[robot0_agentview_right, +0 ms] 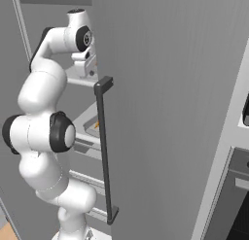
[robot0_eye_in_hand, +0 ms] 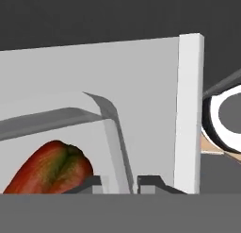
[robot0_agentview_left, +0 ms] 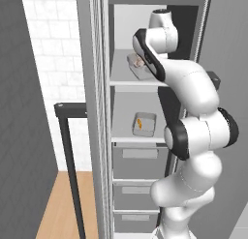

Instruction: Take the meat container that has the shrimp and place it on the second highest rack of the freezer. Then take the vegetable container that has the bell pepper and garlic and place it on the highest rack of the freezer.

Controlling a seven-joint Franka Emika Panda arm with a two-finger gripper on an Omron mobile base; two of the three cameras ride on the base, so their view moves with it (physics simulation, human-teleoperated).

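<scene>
Item: hand (robot0_eye_in_hand: 120,181), fingers nearly closed on the rim of the vegetable container (robot0_agentview_left: 139,66), red-green bell pepper (robot0_eye_in_hand: 49,168) inside. Location: highest freezer rack (robot0_agentview_left: 121,81). Behind and below: meat container (robot0_agentview_left: 144,124) on second highest rack (robot0_agentview_left: 123,136).

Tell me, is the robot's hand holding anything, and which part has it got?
Yes. The gripper is pinched on the thin side wall of the vegetable container, the one with the red bell pepper inside, on the freezer's top rack.
</scene>
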